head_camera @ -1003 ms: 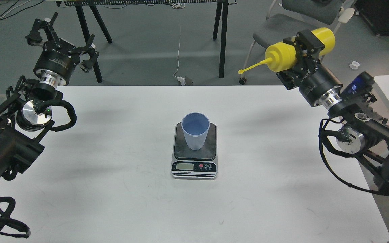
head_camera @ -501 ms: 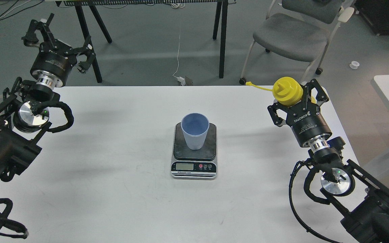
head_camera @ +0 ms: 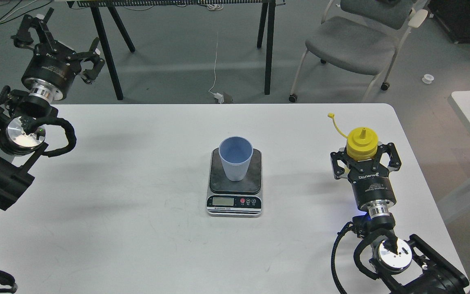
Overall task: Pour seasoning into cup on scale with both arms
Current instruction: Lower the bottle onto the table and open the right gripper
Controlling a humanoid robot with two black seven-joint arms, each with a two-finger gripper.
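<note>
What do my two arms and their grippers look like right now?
Both are black. Each has a cylindrical wrist with a silver ring, a shiny silver joint disc and looping black cable. The left gripper and right gripper are black two-finger claws; white lettering marks the right wrist.

Ribbed plastic cup, glossy yellow plastic bottle, matt table.

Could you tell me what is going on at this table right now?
The right gripper is shut on a yellow bottle, holding it upright near the table's right edge, nozzle up and cap off on its strap. A blue cup stands on the scale at the table's middle. The left gripper hangs open and empty past the far left corner. Nothing is being poured at this moment.
</note>
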